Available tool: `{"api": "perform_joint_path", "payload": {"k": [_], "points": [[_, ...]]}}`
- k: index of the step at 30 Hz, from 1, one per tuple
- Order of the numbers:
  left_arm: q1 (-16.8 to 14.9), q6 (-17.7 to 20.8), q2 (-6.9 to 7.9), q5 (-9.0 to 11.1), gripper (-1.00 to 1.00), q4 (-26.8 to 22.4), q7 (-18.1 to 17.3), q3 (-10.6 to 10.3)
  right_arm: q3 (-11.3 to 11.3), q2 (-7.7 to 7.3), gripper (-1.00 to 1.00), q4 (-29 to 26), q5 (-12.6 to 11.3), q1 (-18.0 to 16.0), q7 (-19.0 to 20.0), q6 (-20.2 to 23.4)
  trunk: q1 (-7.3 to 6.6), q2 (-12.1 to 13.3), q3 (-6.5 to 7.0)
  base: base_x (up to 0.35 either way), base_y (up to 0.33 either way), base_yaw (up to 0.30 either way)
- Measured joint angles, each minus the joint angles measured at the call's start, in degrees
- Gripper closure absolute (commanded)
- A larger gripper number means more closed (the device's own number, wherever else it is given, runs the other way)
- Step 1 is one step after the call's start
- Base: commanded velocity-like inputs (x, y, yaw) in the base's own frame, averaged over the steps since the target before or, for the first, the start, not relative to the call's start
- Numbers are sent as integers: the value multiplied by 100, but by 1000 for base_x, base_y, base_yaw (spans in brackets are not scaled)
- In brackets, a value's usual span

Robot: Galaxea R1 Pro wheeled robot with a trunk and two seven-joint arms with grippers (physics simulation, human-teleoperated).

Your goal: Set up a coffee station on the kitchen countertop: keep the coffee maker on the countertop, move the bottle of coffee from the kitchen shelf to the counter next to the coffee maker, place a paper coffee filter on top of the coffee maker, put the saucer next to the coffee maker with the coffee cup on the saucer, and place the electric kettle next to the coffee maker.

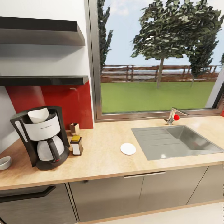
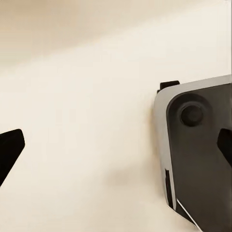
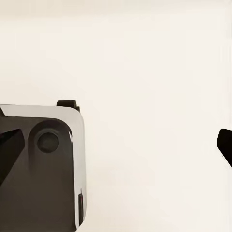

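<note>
The coffee maker (image 1: pixel 43 137) stands upright on the kitchen countertop (image 1: pixel 102 161) at about eight o'clock in the head view, its carafe seated in the black base. The paper coffee filter (image 1: pixel 38 115) sits in the top of the machine, open end up. Just beside the machine at its three o'clock stands the bottle of coffee (image 1: pixel 76 145), upright, with its orange-yellow cap on. The saucer (image 1: pixel 128 149) lies flat on the worktop well apart from the machine, near the left edge of the steel sink (image 1: pixel 177 141). The coffee cup (image 1: pixel 4 162) rests on the counter at nine o'clock of the machine's base, cut by the picture's edge and apart from the saucer. The kitchen shelf (image 1: pixel 43 80) runs along the wall above the red backsplash (image 1: pixel 62 104), at twelve o'clock from the machine. In the left wrist view the left gripper (image 2: pixel 118 147) shows its dark fingertips spread wide over pale floor, with nothing between them; beside it is a grey-and-black part of the robot base (image 2: pixel 198 159). The right gripper (image 3: pixel 116 145) is likewise spread apart and holds nothing.
</note>
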Motion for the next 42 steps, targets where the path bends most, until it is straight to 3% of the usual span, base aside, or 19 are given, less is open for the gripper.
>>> {"api": "perform_joint_path", "payload": {"k": [18, 25, 42], "points": [[0, -23, -7, 33, -100, -17, 10, 27, 10, 35, -100, 9, 8, 0, -2, -7, 0, 0, 0, 2, -276, 47], [0, -24, -1, 293, -100, -17, 7, 37, 1, 88, -100, 8, 8, 0, -2, -8, 0, 0, -3, 0, -276, 267], [-9, -22, 4, 304, -100, -19, 17, 12, 21, 81, -100, -7, 40, 0, 8, -4, 0, 0, -18, 0, -276, 70]]}}
